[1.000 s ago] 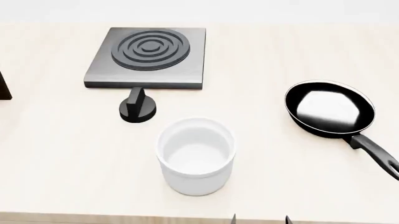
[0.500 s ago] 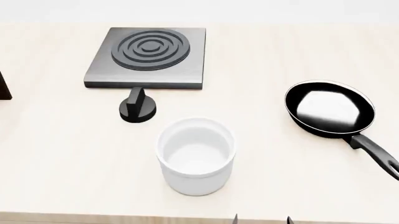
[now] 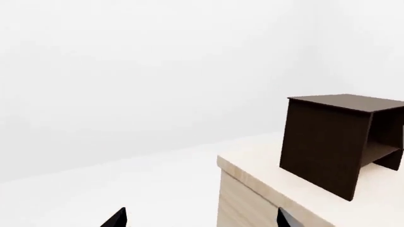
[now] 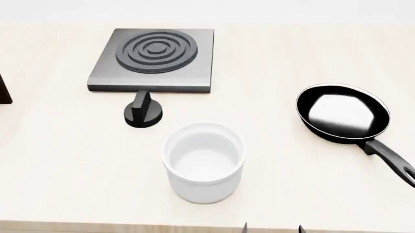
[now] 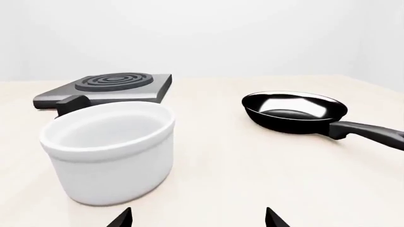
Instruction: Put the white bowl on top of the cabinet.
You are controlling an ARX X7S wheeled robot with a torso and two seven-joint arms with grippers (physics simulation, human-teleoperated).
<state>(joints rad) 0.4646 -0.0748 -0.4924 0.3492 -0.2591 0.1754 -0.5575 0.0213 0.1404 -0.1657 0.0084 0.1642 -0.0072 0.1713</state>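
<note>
The white bowl [image 4: 204, 162] stands upright and empty near the table's front edge, also seen close up in the right wrist view [image 5: 110, 151]. My right gripper [image 5: 198, 220] is open just short of the bowl and slightly to its right, touching nothing. Only its fingertips [image 4: 245, 228] show at the head view's bottom edge. The dark wood-grain cabinet [image 3: 334, 142] stands on the table's left end, and a sliver of the cabinet [image 4: 4, 92] shows at the head view's left edge. My left gripper [image 3: 200, 221] is open beyond that table end, facing the cabinet.
A grey stove plate [image 4: 155, 58] sits at the back, with a black knob [image 4: 143, 111] in front of it, behind the bowl. A black frying pan [image 4: 343, 114] lies to the right, its handle [image 4: 392, 162] pointing toward the front right. The table's front edge [image 4: 129, 226] is near.
The right gripper's fingertips have shifted very slightly to the right at the bottom of the head view. The bowl and other objects have not moved.
</note>
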